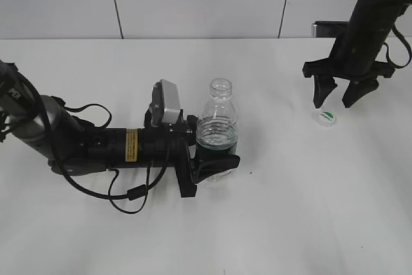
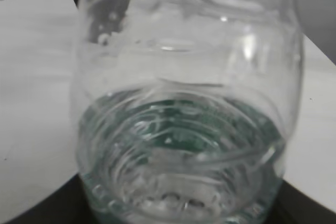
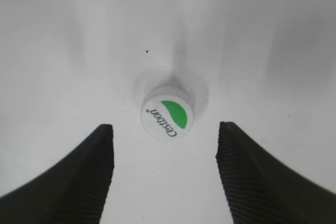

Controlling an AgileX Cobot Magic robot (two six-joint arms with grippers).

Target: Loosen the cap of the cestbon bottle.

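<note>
The cestbon bottle (image 1: 217, 123) stands upright near the table's middle with its neck open and no cap on it. It fills the left wrist view (image 2: 184, 103), clear with water and green showing low down. My left gripper (image 1: 215, 159) is shut on the bottle's lower body. The cap (image 1: 326, 117) lies flat on the table at the right, white with a green mark, apart from the bottle. It also shows in the right wrist view (image 3: 167, 114). My right gripper (image 1: 338, 100) is open and empty, hanging just above the cap, fingers (image 3: 165, 129) wide on either side.
The white table (image 1: 290, 210) spreads around both arms. A black cable (image 1: 129, 191) loops on the table under the left arm. A grey panelled wall stands behind the table's far edge.
</note>
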